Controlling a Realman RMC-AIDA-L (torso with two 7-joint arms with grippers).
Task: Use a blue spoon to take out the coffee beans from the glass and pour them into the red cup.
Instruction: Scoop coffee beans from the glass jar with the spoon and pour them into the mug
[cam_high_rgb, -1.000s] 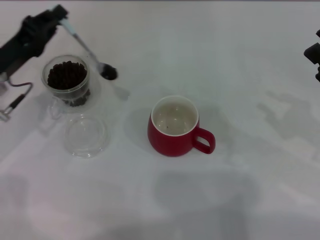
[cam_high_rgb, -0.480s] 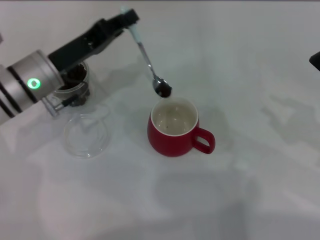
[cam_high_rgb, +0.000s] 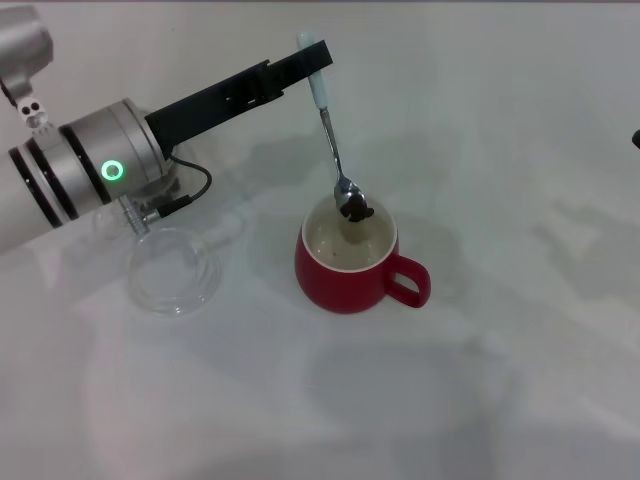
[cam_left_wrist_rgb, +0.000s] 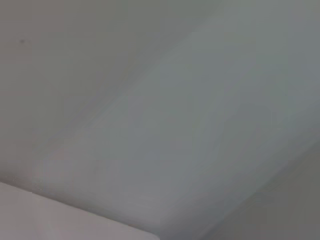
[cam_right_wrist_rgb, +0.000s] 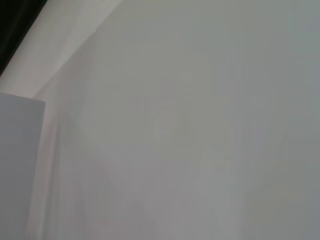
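In the head view my left gripper (cam_high_rgb: 306, 58) is shut on the pale handle of the blue spoon (cam_high_rgb: 335, 150). The spoon hangs down with its silver bowl over the mouth of the red cup (cam_high_rgb: 350, 255). A few dark coffee beans (cam_high_rgb: 354, 210) sit in the spoon bowl. The cup's white inside shows no beans at the bottom. The glass is hidden behind my left arm (cam_high_rgb: 90, 165). My right gripper (cam_high_rgb: 636, 138) barely shows at the right edge. Both wrist views show only bare pale surface.
A shallow clear round dish (cam_high_rgb: 172, 268) lies on the white table (cam_high_rgb: 500, 350) just in front of my left arm. A black cable (cam_high_rgb: 185, 195) hangs from the arm near it.
My left arm has swung right with the spoon, from beside the glass to over the red cup. The arm now covers the glass. The right gripper has drawn almost out of view.
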